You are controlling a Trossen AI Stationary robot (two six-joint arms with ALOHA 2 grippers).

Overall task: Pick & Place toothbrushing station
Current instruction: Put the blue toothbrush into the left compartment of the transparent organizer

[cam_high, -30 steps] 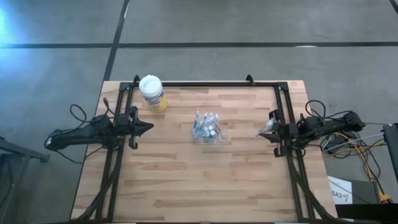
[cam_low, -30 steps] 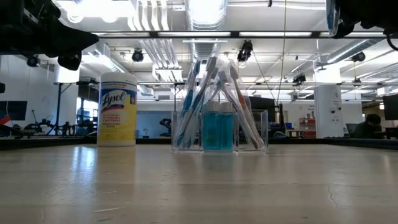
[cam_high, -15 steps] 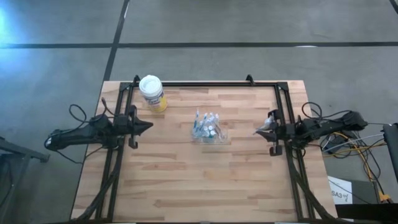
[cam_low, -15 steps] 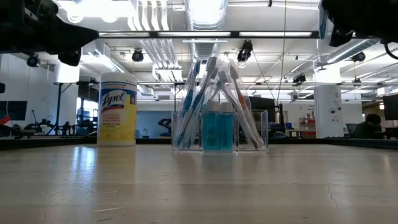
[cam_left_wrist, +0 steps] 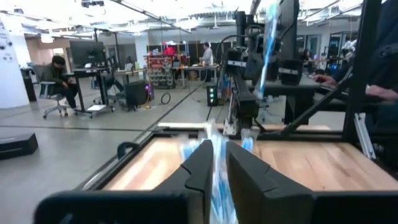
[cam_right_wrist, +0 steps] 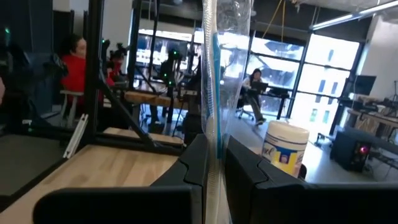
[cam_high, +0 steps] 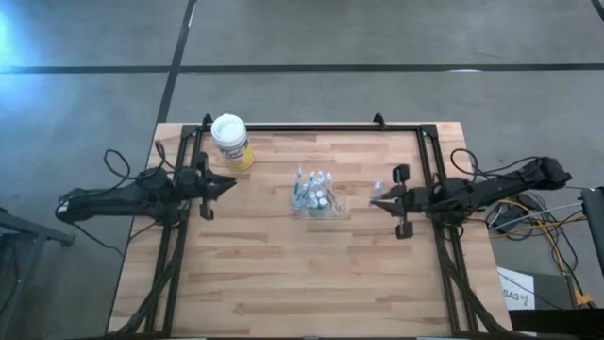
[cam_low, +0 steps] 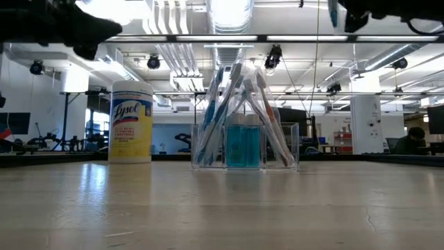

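Note:
The toothbrushing station (cam_high: 316,194), a clear box of blue-and-white toothbrushes, stands on its base at mid-table (cam_low: 243,132). My right gripper (cam_high: 377,198) hovers to its right, pointing at it, shut on a clear pouch (cam_right_wrist: 216,74) with a blue-and-white toothbrush inside. My left gripper (cam_high: 233,183) hovers to the station's left, also pointing at it. Its fingers (cam_left_wrist: 245,174) stand a narrow slit apart and hold nothing. Beyond the slit show the station's blue and white (cam_left_wrist: 211,134). My right gripper pinches the clear pouch between its two fingers, at a low part of the strip (cam_right_wrist: 214,134). The fingers come level from the table's right side and lie across the pouch. The pouch stands upright above the fingers, its top (cam_right_wrist: 227,18) high, lifted clear of the table.
A yellow canister with a white lid (cam_high: 231,142) stands at the far left, close to my left gripper. A black frame (cam_high: 311,127) runs along the table's far edge and both sides. People sit in the room beyond (cam_left_wrist: 59,81).
My right gripper has gone toward the station and risen, carrying the pouch with it. My left gripper has risen and crept a little toward the station. The station and the canister have kept their places.

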